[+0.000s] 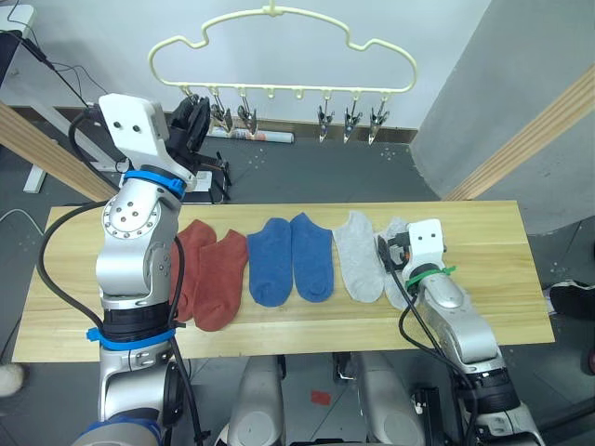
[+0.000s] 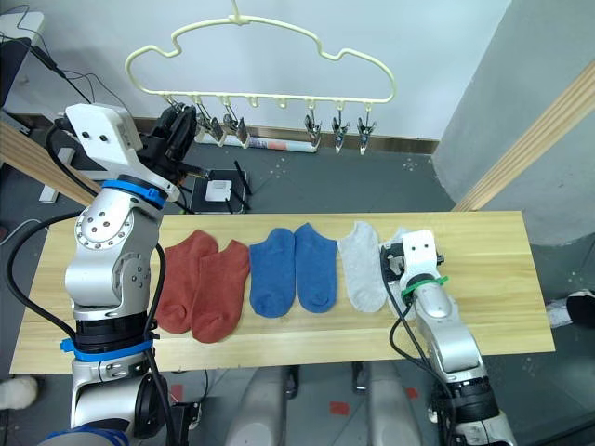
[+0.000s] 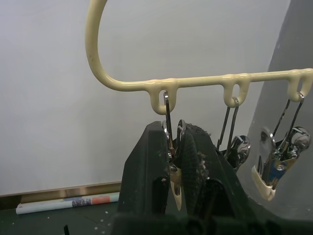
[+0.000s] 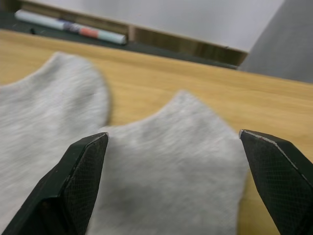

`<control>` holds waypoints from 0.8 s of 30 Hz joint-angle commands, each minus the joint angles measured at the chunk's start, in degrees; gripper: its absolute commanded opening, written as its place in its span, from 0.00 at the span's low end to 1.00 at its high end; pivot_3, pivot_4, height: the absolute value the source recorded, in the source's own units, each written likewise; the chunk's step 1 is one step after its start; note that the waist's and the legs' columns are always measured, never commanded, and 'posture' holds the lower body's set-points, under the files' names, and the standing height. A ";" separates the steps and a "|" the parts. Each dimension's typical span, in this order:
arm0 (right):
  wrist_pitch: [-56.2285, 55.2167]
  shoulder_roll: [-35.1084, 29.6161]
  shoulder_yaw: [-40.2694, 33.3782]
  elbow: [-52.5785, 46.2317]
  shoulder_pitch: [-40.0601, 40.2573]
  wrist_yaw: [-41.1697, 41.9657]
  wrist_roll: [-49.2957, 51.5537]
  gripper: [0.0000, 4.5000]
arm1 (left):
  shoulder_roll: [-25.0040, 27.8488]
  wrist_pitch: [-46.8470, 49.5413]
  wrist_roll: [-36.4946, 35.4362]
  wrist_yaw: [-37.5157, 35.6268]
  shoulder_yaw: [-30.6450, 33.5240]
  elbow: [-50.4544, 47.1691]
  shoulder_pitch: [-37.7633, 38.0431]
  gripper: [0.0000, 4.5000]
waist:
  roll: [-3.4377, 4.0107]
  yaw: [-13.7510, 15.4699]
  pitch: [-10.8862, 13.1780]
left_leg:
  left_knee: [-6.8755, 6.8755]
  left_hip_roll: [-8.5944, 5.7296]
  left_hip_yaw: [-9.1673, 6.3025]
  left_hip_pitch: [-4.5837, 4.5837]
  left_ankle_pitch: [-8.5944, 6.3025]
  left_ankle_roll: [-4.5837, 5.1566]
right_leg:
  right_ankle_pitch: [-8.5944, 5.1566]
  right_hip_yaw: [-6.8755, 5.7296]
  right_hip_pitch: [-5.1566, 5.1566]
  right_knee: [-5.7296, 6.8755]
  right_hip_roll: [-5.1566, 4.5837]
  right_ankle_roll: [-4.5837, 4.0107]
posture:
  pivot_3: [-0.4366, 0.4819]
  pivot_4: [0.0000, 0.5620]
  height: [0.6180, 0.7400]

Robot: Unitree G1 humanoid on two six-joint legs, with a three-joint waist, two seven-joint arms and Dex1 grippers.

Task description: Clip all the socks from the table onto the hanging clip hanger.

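The pale yellow clip hanger [image 1: 297,89] hangs behind the table [image 1: 483,269], with metal clips along its bar. My left gripper [image 3: 175,142] is raised to the hanger's left end and is shut on the leftmost clip [image 3: 168,112]. On the table lie two rust-red socks [image 1: 209,269], two blue socks [image 1: 290,258] and two grey socks [image 1: 358,253], flat in a row. My right gripper [image 4: 173,142] is open low over the right-hand grey sock [image 4: 171,161], one finger on each side of it.
Other clips [image 1: 351,121] hang free along the bar. Slanted wooden beams [image 1: 530,139] stand to the right and left. A paper roll [image 1: 251,136] and a black device [image 2: 218,190] lie on the floor behind the table.
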 commanded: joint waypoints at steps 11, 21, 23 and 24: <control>-1.63 5.55 -2.47 9.12 -2.50 -1.15 -1.18 1.00 | 0.35 -0.58 -0.19 -0.05 0.39 -2.08 0.11 0.04 | 0.01 -0.02 0.00 | 0.00 0.00 0.00 0.01 0.00 0.00 | 0.01 0.01 0.00 0.04 -0.01 0.00 | 0.47 0.87 1.00; 1.64 7.70 -4.65 7.79 -1.89 -2.58 -0.93 0.39 | 0.46 -0.51 -0.39 -0.30 0.61 -2.01 0.64 0.04 | 0.01 0.00 0.00 | 0.01 0.00 0.00 0.02 0.00 0.00 | 0.01 0.00 0.01 0.06 -0.02 0.00 | 0.48 0.86 1.00; 1.67 7.61 -4.45 7.47 -1.58 -2.38 -1.17 0.23 | 0.48 -0.42 -0.49 -0.31 0.67 -2.02 0.66 0.04 | 0.01 0.00 0.00 | 0.01 0.00 -0.01 0.02 0.00 0.00 | 0.01 0.00 0.01 0.06 -0.02 0.00 | 0.48 0.86 1.00; 1.64 7.43 -4.20 7.16 -1.37 -2.05 -1.29 0.15 | 0.41 -0.16 -0.79 -0.29 0.84 -2.10 0.65 0.04 | 0.01 0.00 0.00 | 0.01 0.00 -0.01 0.02 0.00 0.00 | 0.01 0.00 0.01 0.06 -0.02 0.00 | 0.48 0.86 1.00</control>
